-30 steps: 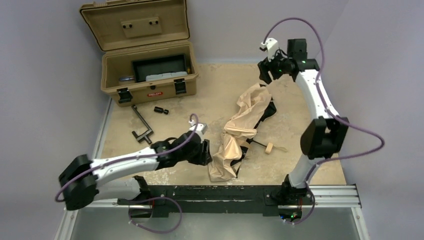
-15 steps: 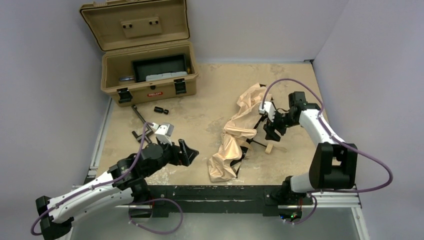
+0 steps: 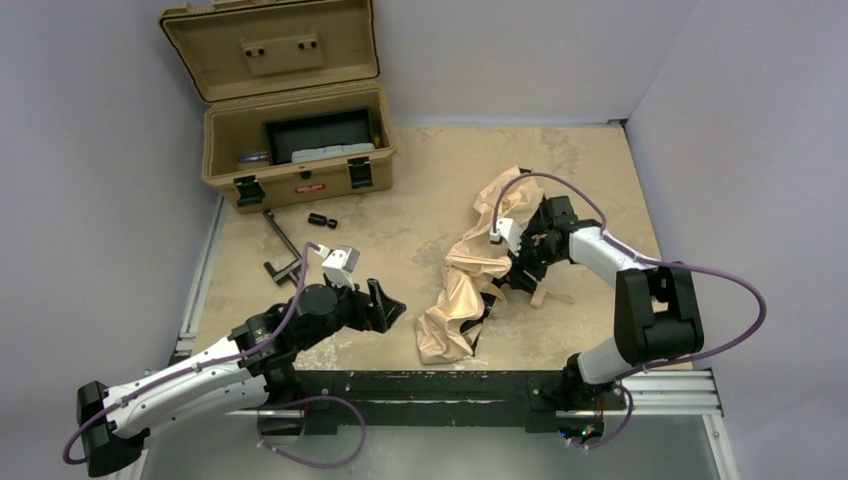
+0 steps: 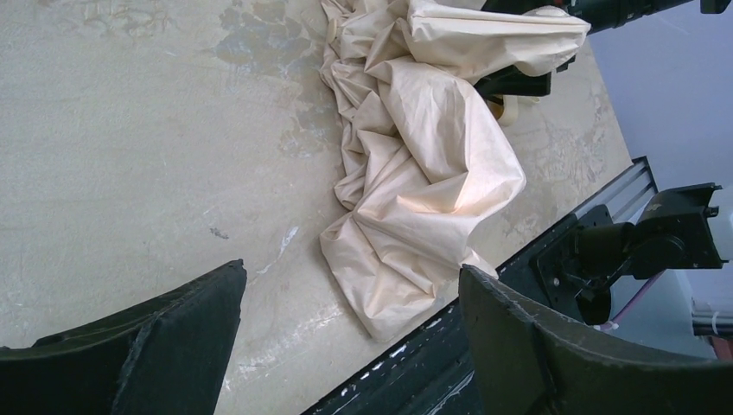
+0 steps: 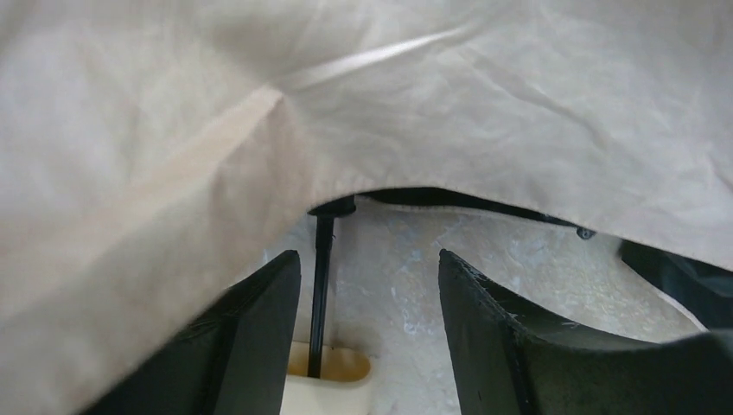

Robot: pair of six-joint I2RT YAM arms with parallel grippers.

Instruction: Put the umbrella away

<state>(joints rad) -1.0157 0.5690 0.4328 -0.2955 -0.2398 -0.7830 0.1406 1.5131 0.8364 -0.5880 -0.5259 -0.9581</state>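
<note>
Beside umbrella (image 3: 465, 285), left claw (image 3: 388, 303) spread, empty; right claw (image 5: 367, 259) low, parted astride shaft (image 5: 321, 294).

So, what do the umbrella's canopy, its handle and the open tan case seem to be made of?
The canopy looks like thin beige fabric with a slight sheen, probably synthetic: it lies in sharp creases and soft folds. The handle is pale and matte, likely wood, though plastic cannot be excluded. The case seems moulded hard plastic, matte tan, with black latches.
</note>
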